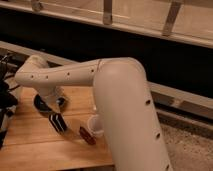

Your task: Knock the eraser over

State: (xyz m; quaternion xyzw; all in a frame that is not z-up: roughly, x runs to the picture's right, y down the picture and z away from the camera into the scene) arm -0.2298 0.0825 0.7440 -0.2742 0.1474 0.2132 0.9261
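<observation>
camera view, the only one: white arm [100, 80] comes in from the right, elbow filling the foreground, forearm reaching left over the wooden desk [35, 150]. landmark = the pale cup [95, 124].

pincer [58, 122] hangs just left of the cup, low over the desk, dark fingers pointing down with a wide gap between them, nothing held as far as i can see.

eraser: not picking it out with any confidence. whether there's a black striped block by the pincer's fingers, left of the cup, and just where it sits, can't tell.

reddish-brown flat piece [87, 135] lies just in front-left of the cup, near touching it. not the target. round black pan [46, 104] sits left and behind the cup, partly under the wrist.

handling, my judgement: small rubbery block, light, stiff enough, grippy on wood so it tips rather than slides. no grasp needed: push sideways near its top with one finger. cup is close and light, easy to clip.
</observation>
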